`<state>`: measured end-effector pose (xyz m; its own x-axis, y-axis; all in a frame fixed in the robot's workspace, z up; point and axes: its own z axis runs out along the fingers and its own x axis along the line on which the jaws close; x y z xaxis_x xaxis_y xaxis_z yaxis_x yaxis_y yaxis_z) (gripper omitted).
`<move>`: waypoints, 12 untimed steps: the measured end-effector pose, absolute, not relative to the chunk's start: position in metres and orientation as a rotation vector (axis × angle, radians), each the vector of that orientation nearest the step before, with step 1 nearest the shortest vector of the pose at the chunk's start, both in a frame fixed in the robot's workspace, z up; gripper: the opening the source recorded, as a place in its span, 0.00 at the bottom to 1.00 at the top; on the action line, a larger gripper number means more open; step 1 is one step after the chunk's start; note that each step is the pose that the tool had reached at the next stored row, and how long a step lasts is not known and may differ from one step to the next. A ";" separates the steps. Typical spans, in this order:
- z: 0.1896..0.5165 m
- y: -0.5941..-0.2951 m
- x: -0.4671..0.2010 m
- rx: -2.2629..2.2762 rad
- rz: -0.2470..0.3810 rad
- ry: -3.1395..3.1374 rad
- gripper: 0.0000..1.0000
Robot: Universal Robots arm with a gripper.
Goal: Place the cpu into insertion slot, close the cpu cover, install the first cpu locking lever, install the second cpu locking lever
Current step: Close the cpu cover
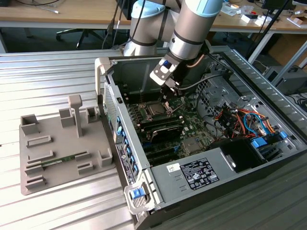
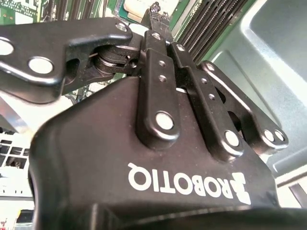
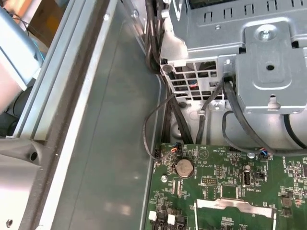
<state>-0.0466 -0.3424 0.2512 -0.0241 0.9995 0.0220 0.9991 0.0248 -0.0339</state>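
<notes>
Mid-frame in the exterior view, the cpu [image 1: 157,109] is sitting in the slot [image 1: 148,114] inside the case [image 1: 102,67]; the gripper [image 1: 168,99] is hovering near, jaws clenched.

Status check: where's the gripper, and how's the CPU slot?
Gripper low inside the case, fingers shut. Beside the insertion slot, on the exterior view's right. Cables further right, apart.

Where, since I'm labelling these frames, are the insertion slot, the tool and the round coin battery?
insertion slot [image 1: 156,109]: exterior view, middle of the square socket on the green board.
tool [image 2: 155,12]: second wrist view, at its fingertips.
coin battery [image 3: 183,166]: first wrist view, centre of its silver face.
</notes>
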 end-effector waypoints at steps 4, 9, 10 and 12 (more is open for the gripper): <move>0.255 -0.343 -0.047 -2.165 0.010 -2.218 0.10; 0.256 -0.343 -0.046 -2.164 0.008 -2.218 0.10; 0.257 -0.343 -0.046 -2.164 0.008 -2.218 0.10; 0.257 -0.343 -0.046 -2.163 0.007 -2.217 0.10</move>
<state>-0.0465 -0.3429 0.2573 -0.0242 0.9993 0.0279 0.9991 0.0251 -0.0337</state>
